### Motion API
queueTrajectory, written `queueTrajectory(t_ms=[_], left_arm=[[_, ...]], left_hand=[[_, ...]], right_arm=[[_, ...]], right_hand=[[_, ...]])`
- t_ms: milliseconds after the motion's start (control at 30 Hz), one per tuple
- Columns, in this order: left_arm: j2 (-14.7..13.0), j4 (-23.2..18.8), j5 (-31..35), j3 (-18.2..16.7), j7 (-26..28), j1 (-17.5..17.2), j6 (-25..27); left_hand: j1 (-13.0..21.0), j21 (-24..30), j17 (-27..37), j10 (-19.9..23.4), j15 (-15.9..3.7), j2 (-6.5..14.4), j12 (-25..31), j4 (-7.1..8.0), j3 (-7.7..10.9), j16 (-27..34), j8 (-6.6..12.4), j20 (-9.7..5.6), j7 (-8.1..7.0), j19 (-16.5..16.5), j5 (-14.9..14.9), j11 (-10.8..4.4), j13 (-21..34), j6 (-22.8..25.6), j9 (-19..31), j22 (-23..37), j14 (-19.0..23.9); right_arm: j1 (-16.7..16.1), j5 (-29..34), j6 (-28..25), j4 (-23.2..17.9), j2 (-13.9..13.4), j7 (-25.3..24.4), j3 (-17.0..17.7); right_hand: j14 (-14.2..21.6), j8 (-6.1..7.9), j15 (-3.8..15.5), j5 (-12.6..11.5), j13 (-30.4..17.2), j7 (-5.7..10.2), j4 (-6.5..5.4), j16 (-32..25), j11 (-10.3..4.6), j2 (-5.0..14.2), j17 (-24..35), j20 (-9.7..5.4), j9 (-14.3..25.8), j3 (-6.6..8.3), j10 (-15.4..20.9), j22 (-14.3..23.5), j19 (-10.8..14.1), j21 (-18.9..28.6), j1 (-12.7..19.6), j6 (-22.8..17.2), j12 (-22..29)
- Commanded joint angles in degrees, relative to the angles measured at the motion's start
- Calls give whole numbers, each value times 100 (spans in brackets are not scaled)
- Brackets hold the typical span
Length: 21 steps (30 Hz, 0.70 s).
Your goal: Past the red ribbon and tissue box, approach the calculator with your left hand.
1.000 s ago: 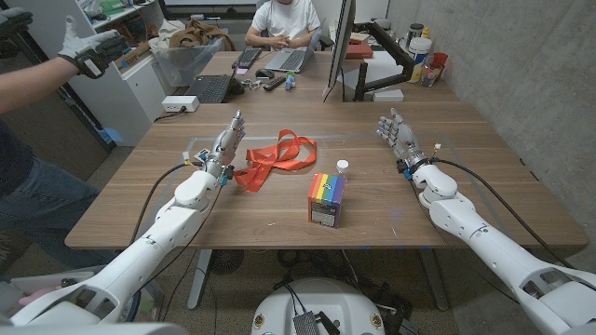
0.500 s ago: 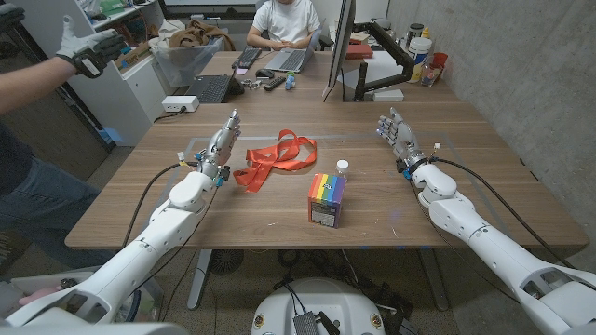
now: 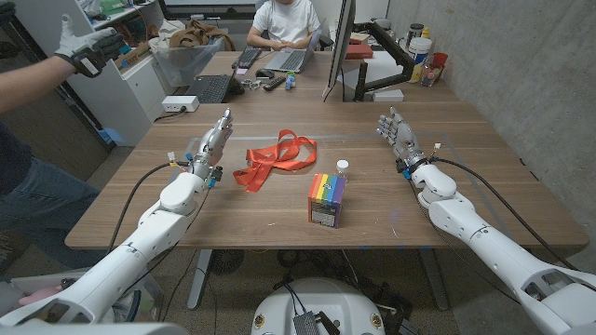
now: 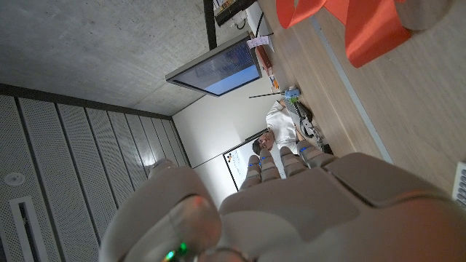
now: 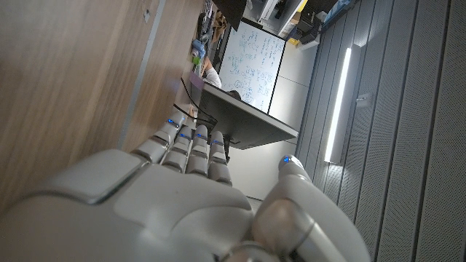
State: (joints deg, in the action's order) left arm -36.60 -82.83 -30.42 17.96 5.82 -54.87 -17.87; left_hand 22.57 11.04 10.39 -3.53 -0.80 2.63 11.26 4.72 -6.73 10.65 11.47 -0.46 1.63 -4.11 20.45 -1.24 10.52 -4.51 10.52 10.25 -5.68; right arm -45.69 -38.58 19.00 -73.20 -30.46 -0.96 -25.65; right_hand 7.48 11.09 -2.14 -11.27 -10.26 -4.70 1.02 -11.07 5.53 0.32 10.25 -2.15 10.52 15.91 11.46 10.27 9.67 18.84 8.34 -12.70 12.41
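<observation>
My left hand (image 3: 209, 147) hovers over the table's left part with fingers stretched out and nothing in it. The red ribbon (image 3: 277, 158) lies in loops just to its right; in the left wrist view the ribbon (image 4: 371, 33) shows beyond the hand (image 4: 291, 204). The rainbow-striped tissue box (image 3: 327, 199) stands upright in the middle of the table. A pale ridged object (image 4: 460, 191) shows at the edge of the left wrist view; I cannot tell if it is the calculator. My right hand (image 3: 399, 138) is held up, fingers apart and empty.
A small white-capped bottle (image 3: 343, 168) stands just behind the tissue box. A monitor (image 3: 340, 46) on an arm rises at the table's far edge. A person (image 3: 279, 23) sits at the desk behind. Another person's gloved hand (image 3: 88, 46) is raised at far left.
My left hand and forearm have swung leftward, away from the ribbon's left end. The right hand, the ribbon and the tissue box have stayed in place.
</observation>
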Motion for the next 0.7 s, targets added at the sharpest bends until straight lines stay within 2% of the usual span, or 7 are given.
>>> queueTrajectory(t_ms=[33,700], left_arm=[[-298,-337,37,-231,115,-258,27],[-549,-545,84,-548,362,-493,120]], left_hand=[[99,33,18,18,-2,-5,26,-43,-16,30,25,28,-45,-32,50,-20,22,14,25,19,24],[199,44,19,60,-3,10,38,-90,-9,41,49,39,-71,-22,61,-24,24,73,27,22,68]], right_arm=[[17,5,54,4,13,-42,-34],[108,130,9,10,-32,-139,-119]], right_hand=[[46,14,1,-15,-16,40,29,14,-15,27,28,-84,21,-4,50,11,70,-20,10,-30,-14],[52,18,4,-15,-17,54,37,15,0,30,29,-77,22,-13,63,13,87,-47,11,-49,-17]])
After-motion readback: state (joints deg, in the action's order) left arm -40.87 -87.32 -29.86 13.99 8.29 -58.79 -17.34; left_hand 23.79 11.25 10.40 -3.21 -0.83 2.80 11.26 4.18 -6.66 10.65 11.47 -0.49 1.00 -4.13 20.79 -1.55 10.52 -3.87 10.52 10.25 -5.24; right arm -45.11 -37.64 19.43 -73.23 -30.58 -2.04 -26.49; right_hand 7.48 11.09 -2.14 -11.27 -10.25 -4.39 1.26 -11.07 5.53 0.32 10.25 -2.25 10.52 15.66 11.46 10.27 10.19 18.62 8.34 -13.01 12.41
